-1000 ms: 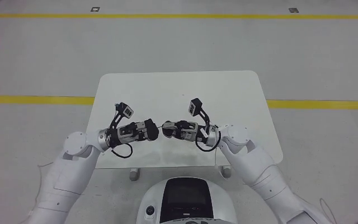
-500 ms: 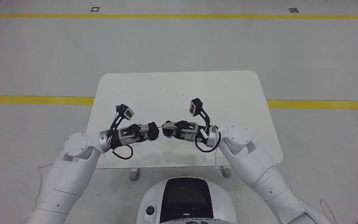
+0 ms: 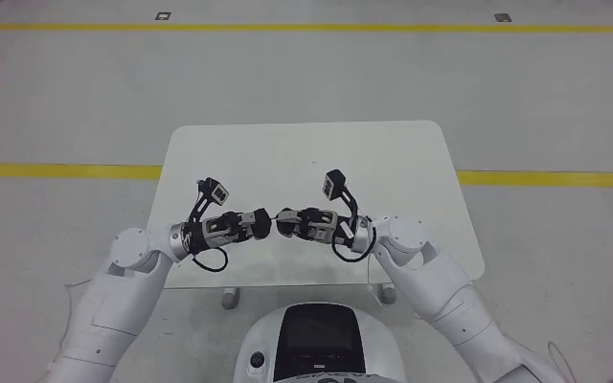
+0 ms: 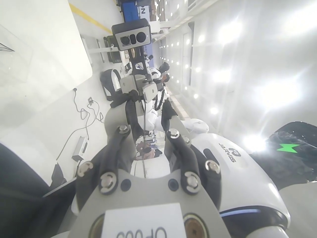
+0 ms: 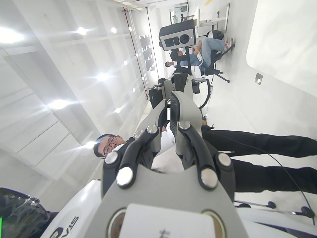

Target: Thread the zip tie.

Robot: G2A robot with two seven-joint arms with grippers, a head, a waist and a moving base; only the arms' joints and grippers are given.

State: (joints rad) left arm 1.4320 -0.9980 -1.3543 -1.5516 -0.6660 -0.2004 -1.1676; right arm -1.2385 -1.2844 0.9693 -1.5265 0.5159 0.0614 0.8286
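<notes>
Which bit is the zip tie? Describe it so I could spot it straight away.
Start at the white rounded table; over its near side the left gripper and right gripper face each other. The thin dark zip tie bridges the small gap between them, the only slender strip among chunky black-and-grey parts.

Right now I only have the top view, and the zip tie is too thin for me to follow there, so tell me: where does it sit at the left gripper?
Observer: In the left wrist view the zip tie runs lengthways down the gap between the left gripper's fingers.
Operator: Is it pinched?
Observer: Not that I can see; the fingers stand apart, with background showing between them.
Operator: And its far end?
Observer: It reaches the right gripper, just beyond.
</notes>
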